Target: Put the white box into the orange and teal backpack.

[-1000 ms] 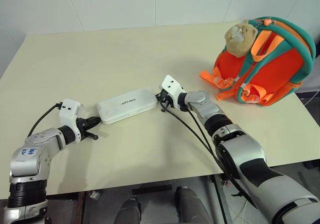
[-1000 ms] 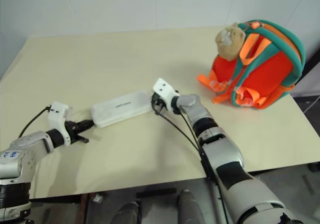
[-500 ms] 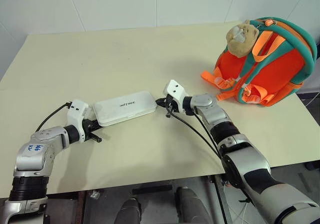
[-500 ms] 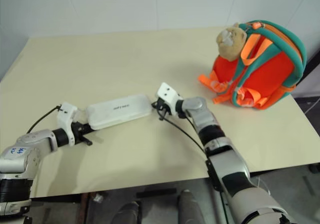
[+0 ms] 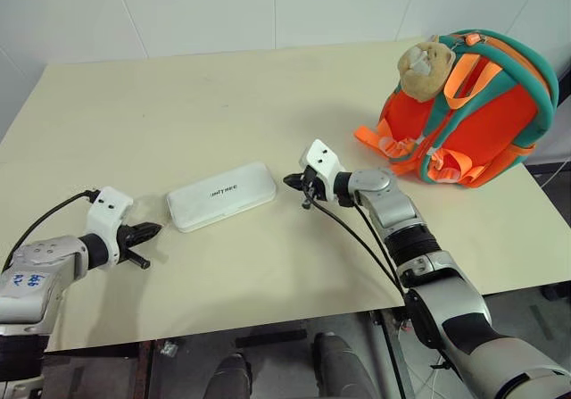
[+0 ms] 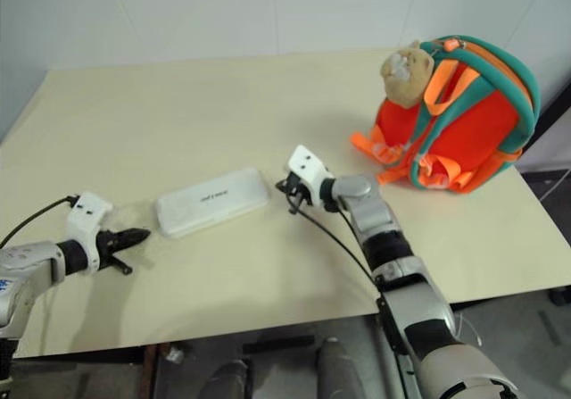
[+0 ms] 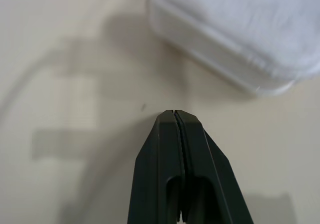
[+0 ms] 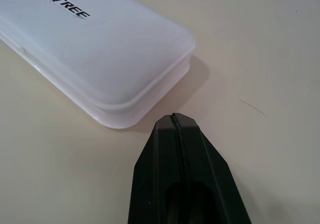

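Smooth plastic white box (image 5: 221,195), flat and round-cornered, lies well left of the fabric orange and teal backpack (image 5: 464,113). Left gripper (image 5: 153,230) and right gripper (image 5: 291,181) flank the box, both pinched closed, empty, touching nothing.

box: white box (image 6: 213,202) lying flat mid-table (image 6: 178,104), btwn both grippers, touching neither
L gripper (image 6: 138,235): fingers pressed together, sitting just left of box
R gripper (image 6: 282,185): fingers together, tip near box's right end
backpack: orange and teal backpack (image 6: 459,118) standing far right w/ plush charm (image 6: 403,66)
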